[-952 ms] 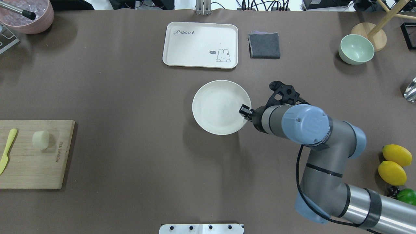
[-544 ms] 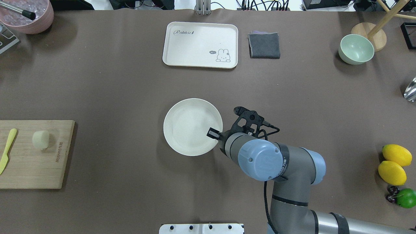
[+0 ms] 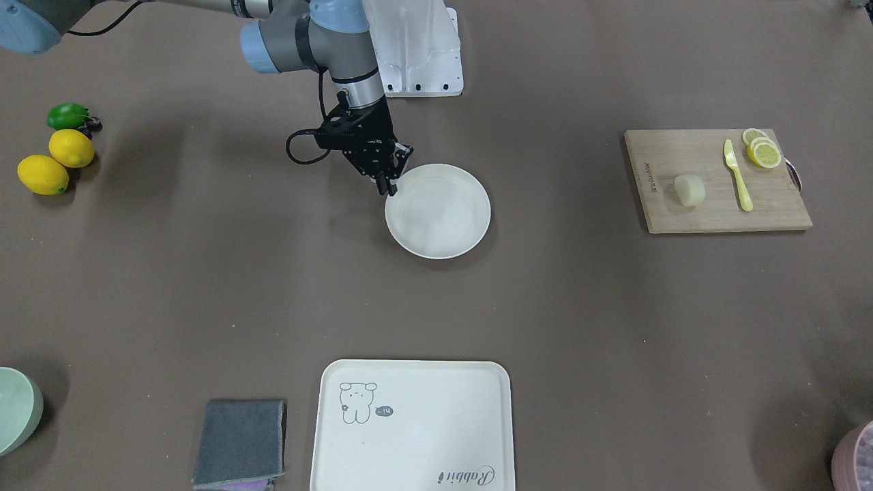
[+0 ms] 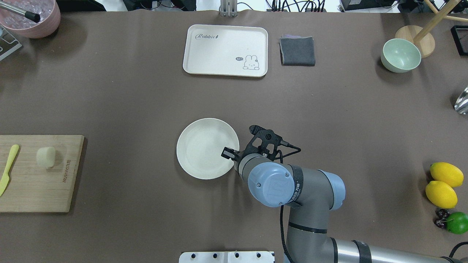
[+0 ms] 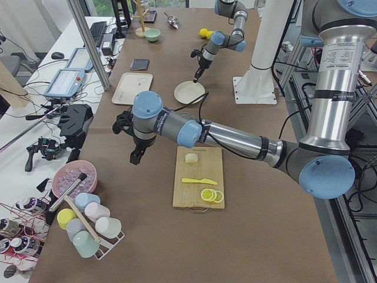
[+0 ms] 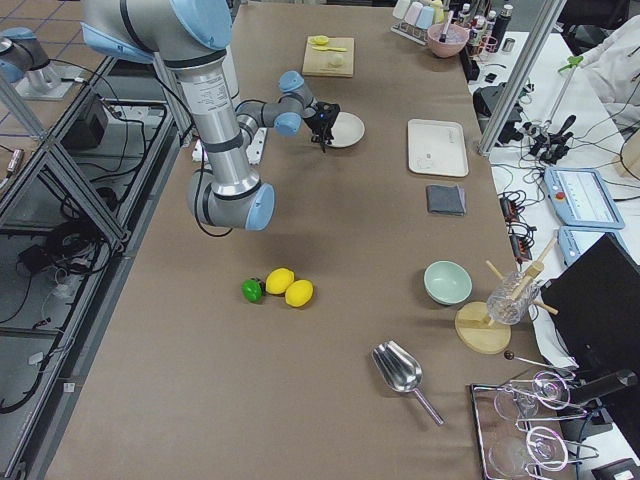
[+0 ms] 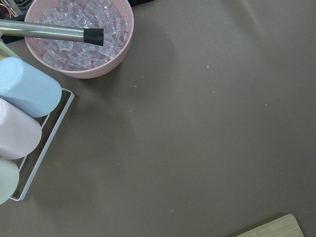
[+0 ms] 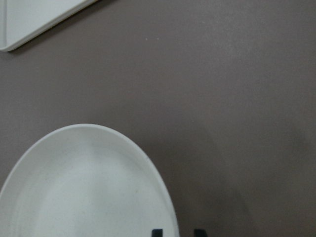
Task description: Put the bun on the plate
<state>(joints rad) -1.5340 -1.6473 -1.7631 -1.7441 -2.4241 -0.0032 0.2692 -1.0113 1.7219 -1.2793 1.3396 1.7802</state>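
My right gripper [image 4: 228,153] is letting go of the plate [image 4: 199,148] at its near rim. The bun [image 4: 45,157] sits well beyond the plate's far side, on the cutting board [image 4: 44,190] beside a yellow knife [image 4: 8,168]. Since a second ago, the plate and I have slid away from the tray [image 4: 219,47] toward that board. Whether my left gripper [image 5: 135,158] is spread, I can't tell.

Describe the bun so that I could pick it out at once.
Find the wooden cutting board at the table's end on the robot's left. The bun is the small, smooth, pale cream lump lying on it. Sharing the board are a thin yellow knife and bright yellow lemon slices; the bun is the only pale, rounded thing there.
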